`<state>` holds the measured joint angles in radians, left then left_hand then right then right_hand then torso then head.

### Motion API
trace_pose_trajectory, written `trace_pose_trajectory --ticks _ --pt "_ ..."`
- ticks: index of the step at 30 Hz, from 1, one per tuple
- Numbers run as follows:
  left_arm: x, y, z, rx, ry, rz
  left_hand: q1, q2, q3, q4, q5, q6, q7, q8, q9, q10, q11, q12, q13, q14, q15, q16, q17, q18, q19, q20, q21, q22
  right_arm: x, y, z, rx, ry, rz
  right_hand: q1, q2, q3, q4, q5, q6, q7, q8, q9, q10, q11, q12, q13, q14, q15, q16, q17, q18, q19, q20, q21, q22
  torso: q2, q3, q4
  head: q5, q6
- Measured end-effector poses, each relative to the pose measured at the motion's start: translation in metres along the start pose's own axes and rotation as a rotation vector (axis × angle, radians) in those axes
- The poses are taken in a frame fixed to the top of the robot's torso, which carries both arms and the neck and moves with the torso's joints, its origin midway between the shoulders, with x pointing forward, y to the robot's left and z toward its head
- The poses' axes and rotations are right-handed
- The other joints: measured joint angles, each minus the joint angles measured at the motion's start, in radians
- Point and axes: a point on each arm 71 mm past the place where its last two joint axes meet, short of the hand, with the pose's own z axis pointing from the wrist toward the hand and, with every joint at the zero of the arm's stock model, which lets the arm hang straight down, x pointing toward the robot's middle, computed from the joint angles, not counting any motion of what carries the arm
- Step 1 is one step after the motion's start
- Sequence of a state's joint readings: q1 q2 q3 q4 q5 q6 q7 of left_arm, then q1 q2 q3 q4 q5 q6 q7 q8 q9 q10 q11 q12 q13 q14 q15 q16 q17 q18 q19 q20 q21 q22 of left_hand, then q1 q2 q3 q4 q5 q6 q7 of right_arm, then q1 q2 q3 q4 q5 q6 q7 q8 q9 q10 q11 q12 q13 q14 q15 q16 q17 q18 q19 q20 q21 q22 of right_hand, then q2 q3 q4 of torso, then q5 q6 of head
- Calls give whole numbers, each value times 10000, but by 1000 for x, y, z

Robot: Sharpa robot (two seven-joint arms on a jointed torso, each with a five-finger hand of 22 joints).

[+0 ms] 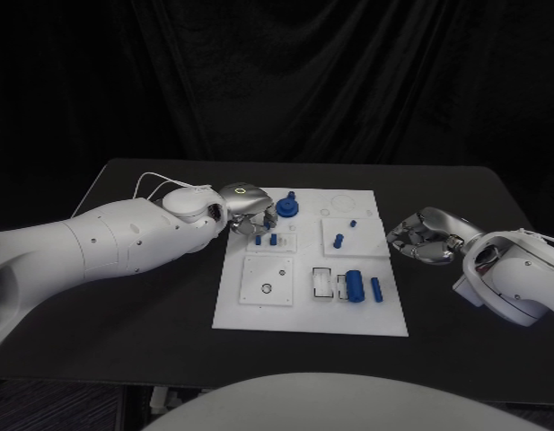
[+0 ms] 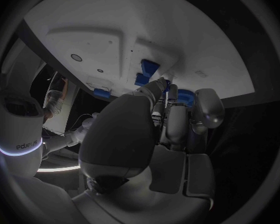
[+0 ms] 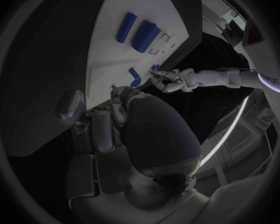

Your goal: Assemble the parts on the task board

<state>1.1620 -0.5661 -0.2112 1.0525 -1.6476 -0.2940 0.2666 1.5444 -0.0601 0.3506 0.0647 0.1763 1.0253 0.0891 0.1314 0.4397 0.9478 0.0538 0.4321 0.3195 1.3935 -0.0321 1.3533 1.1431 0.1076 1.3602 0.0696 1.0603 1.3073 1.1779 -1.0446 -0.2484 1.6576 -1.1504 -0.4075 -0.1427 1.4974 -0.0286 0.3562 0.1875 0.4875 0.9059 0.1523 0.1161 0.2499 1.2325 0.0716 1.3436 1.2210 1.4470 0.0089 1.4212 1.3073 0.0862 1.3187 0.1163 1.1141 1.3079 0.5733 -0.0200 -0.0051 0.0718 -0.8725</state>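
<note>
The left hand (image 1: 246, 208) is reaching in over the far left corner of the task board (image 1: 305, 314), its fingers (image 2: 168, 92) bunched together just left of a round blue part (image 1: 285, 207) at the board's far edge. The white left arm (image 1: 95, 247) is lying low across the black table (image 1: 147, 341), stretching in from the left.

The board is sitting in the middle of the table. Just on the near side of the hand, two small blue pegs (image 1: 267, 240) are standing in the board's left half. Further right, another blue peg (image 1: 338, 240) is standing on a raised white block (image 1: 355, 238). Nearer the robot, a square white plate (image 1: 268, 281) is lying on the left, and beside it, just past a shallow recess, is a wide blue block (image 1: 356, 287), with a slim blue bar (image 1: 376, 288) lying just right of it.

The right hand (image 1: 426, 235) is hovering just off the board's right edge, palm turned toward the board, fingers loosely curled and holding nothing. From the right wrist, those two blue pieces (image 3: 140, 32) are showing side by side.

From the left wrist, some lettering is showing, reading roughly "edjeus", apparently mirrored.
</note>
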Motion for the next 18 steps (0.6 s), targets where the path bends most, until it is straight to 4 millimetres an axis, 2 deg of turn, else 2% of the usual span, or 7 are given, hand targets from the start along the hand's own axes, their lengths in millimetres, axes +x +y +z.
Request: trace_pose_trajectory --ticks 18 --pt "4 0 1 -162 -266 44 -28 -28 -55 -54 -21 0 0 1 1 69 38 59 -23 0 0 1 37 0 0 0 0 0 0 0 0 1 6 0 0 0 0 0 0 0 0 0 1 0 0 0 1 0 0 0 0 0 0 0 0 -2 0 21 -5 -50 0"
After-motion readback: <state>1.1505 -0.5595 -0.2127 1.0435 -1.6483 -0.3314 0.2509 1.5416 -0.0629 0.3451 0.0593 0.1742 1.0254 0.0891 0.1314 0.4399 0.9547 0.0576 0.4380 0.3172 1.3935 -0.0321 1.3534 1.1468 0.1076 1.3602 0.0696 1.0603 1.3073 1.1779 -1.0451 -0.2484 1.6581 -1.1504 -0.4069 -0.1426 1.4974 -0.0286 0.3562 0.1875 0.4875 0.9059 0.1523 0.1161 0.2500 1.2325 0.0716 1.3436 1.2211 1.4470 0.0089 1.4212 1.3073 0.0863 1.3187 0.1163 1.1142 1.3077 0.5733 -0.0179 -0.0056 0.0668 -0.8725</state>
